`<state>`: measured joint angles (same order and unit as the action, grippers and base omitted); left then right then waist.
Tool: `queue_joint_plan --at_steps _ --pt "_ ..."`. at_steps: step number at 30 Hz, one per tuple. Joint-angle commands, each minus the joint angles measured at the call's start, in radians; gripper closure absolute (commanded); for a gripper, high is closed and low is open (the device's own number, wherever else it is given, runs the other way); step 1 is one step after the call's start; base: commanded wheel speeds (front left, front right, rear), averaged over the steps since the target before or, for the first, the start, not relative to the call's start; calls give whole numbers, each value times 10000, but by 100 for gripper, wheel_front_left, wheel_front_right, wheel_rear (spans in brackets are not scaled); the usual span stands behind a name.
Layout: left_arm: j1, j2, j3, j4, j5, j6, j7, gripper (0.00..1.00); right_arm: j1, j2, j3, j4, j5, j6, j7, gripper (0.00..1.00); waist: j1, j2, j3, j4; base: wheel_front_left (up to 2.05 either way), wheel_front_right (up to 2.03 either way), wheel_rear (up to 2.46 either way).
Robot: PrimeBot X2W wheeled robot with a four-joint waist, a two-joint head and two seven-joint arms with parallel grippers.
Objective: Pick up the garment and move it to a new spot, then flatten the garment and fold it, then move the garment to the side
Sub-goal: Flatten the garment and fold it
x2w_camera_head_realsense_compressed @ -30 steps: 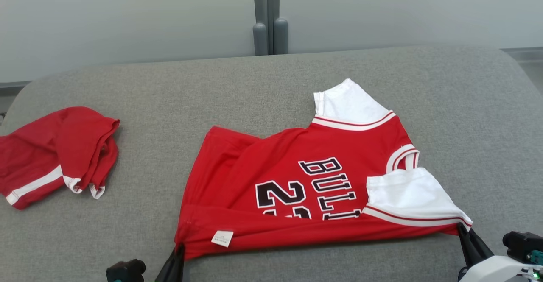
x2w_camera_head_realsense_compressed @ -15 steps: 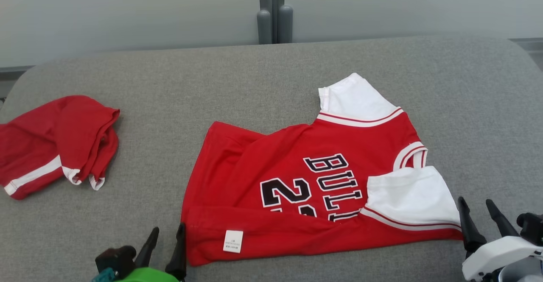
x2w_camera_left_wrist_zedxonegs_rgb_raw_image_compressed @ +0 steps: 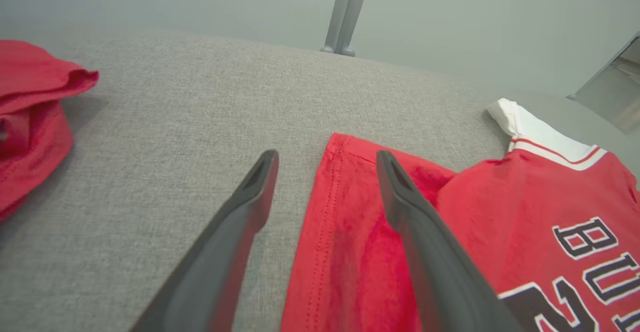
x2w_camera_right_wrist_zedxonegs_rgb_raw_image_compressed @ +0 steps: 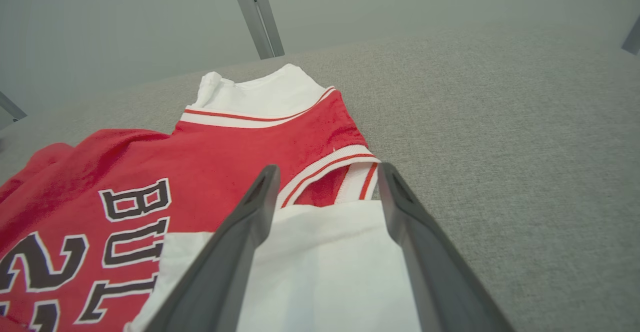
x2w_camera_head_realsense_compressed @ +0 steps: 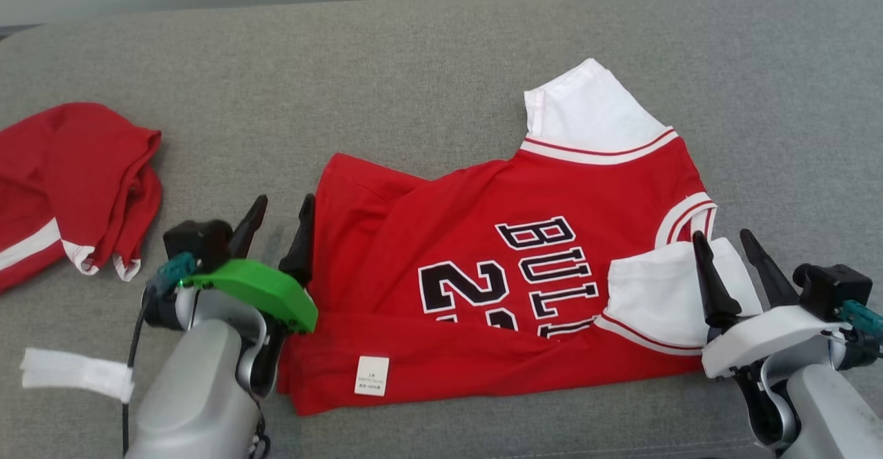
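Red basketball jersey (x2w_camera_head_realsense_compressed: 483, 252) of knit cloth, with white sleeves, white-and-red trim and black lettering edged in white, lies spread on the grey woven upholstered surface (x2w_camera_head_realsense_compressed: 414, 52). It takes up the centre and right of the head view. Its collar end points to the right of the frame and its hem to the left. The edge nearest the bottom of the frame is folded up over the front, covering the lower part of the number and letters. A small white care label (x2w_camera_head_realsense_compressed: 370, 375) shows on that folded band at lower centre. One white sleeve (x2w_camera_head_realsense_compressed: 593, 110) sticks out toward the upper right. The other white sleeve (x2w_camera_head_realsense_compressed: 655, 290) lies folded onto the chest at the right.

The left gripper (x2w_camera_head_realsense_compressed: 284, 203), above a bright green plastic housing (x2w_camera_head_realsense_compressed: 255, 293), stands at the jersey's hem left of centre. Its two dark fingers are spread apart and grip nothing. In the left wrist view one finger is over the red hem and the other over bare grey cloth. The right gripper (x2w_camera_head_realsense_compressed: 722, 236), on a white housing (x2w_camera_head_realsense_compressed: 759, 338) at the lower right, also has its fingers spread wide and empty, over the folded white sleeve. Whether either gripper touches the cloth cannot be told. A second, crumpled red garment with a white stripe (x2w_camera_head_realsense_compressed: 69, 169) lies well apart at the left edge.
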<state>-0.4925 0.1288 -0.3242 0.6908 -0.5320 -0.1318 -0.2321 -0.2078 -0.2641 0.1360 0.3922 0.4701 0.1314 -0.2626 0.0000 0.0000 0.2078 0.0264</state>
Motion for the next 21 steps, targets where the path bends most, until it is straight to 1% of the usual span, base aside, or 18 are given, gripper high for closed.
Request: queue_joint_plan --at_steps 1,8,14,19,20,21 --pt "-475 58 -84 258 -130 23 59 0 -202 3 61 -35 -93 -15 -32 0 0 0 493 -223 0 0 0" --pt "-2022 136 -581 1840 -298 25 213 0 -674 48 350 -170 -3 -16 -32 0 0 0 996 -627 0 0 0" --pt "-2638 191 -871 2828 -490 23 92 0 -865 11 402 -326 33 -15 -32 0 0 0 1270 -908 0 0 0" --pt "-2911 177 -1104 3475 -571 23 -18 0 -939 -72 342 -417 -7 -15 -32 0 0 0 1424 -965 0 0 0" --pt "-2927 132 -1147 3586 -621 23 -28 4 -955 -88 332 -425 -19 -15 -32 0 0 0 1439 -958 0 0 0" --pt "-2941 94 -1198 3672 -650 23 -40 16 -977 -108 332 -428 -38 -15 -32 0 0 0 1453 -945 0 0 0"
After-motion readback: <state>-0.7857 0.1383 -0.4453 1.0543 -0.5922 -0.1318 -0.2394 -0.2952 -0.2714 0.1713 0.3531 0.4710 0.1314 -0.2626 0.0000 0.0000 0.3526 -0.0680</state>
